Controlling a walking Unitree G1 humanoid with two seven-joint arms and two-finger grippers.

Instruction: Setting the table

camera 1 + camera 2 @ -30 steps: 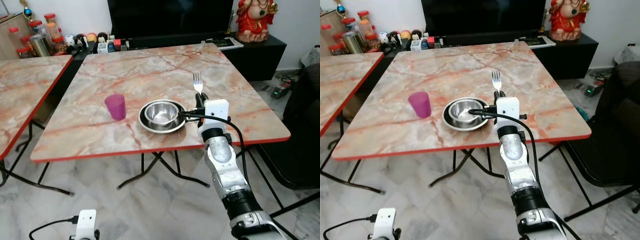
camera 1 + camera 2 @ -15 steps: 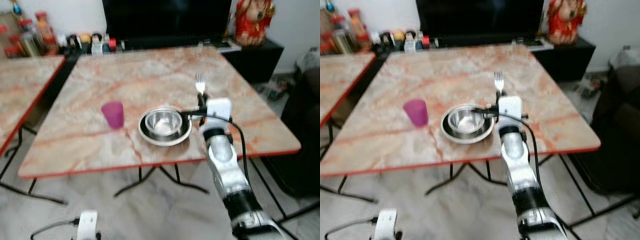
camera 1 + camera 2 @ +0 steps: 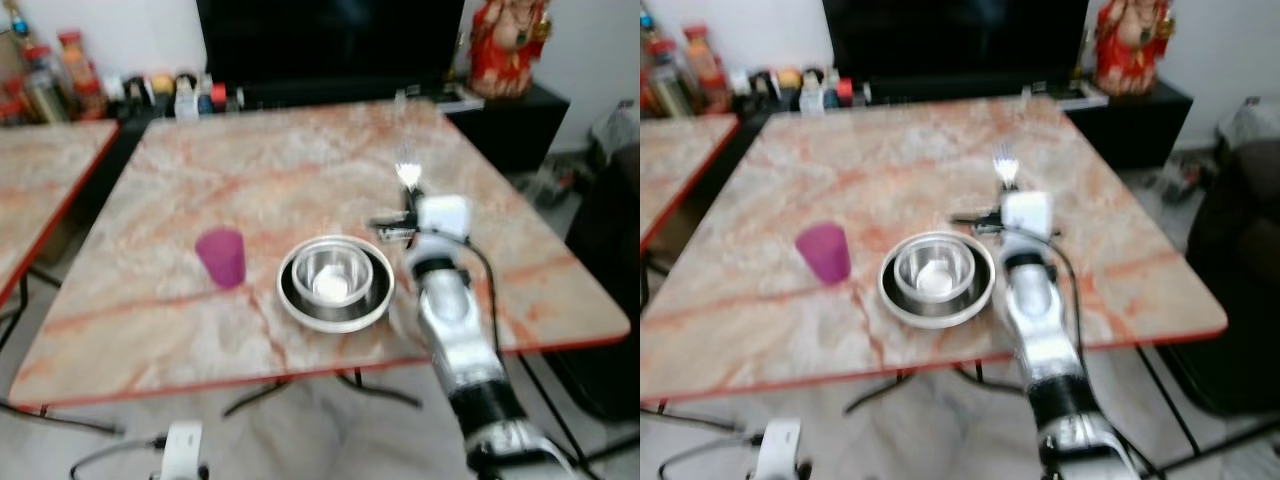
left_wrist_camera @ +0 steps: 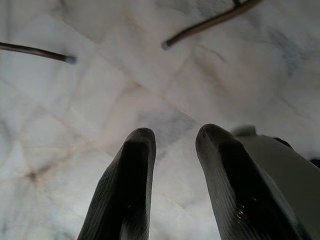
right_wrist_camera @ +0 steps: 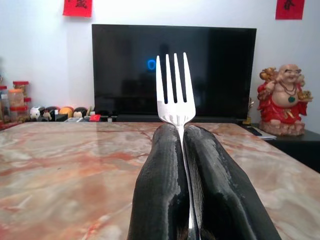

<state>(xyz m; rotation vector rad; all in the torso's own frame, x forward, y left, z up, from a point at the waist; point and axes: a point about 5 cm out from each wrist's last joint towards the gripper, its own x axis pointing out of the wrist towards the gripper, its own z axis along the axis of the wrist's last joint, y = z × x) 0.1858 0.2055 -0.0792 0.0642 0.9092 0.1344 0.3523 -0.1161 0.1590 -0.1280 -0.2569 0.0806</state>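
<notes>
A steel bowl point(image 3: 331, 277) rests inside a steel plate point(image 3: 295, 299) near the front of the marble table point(image 3: 280, 180). A purple cup point(image 3: 222, 257) stands to its left. My right gripper point(image 3: 407, 200) hovers over the table just right of the plate, shut on a silver fork point(image 3: 406, 173) whose tines point(image 5: 174, 87) point away from me and stick out past the fingers point(image 5: 165, 180). My left gripper point(image 4: 175, 145) hangs open over the tiled floor, below the table's height.
A second marble table point(image 3: 40, 190) stands to the left. Behind the table is a black TV stand with a dark screen point(image 3: 320, 40), jars point(image 3: 70, 65) and a red figurine point(image 3: 505, 45). A dark chair point(image 3: 610, 250) is at the right.
The camera has moved closer and the table has grown in view. My right arm with the fork has stayed nearly still over the table beside the plate.
</notes>
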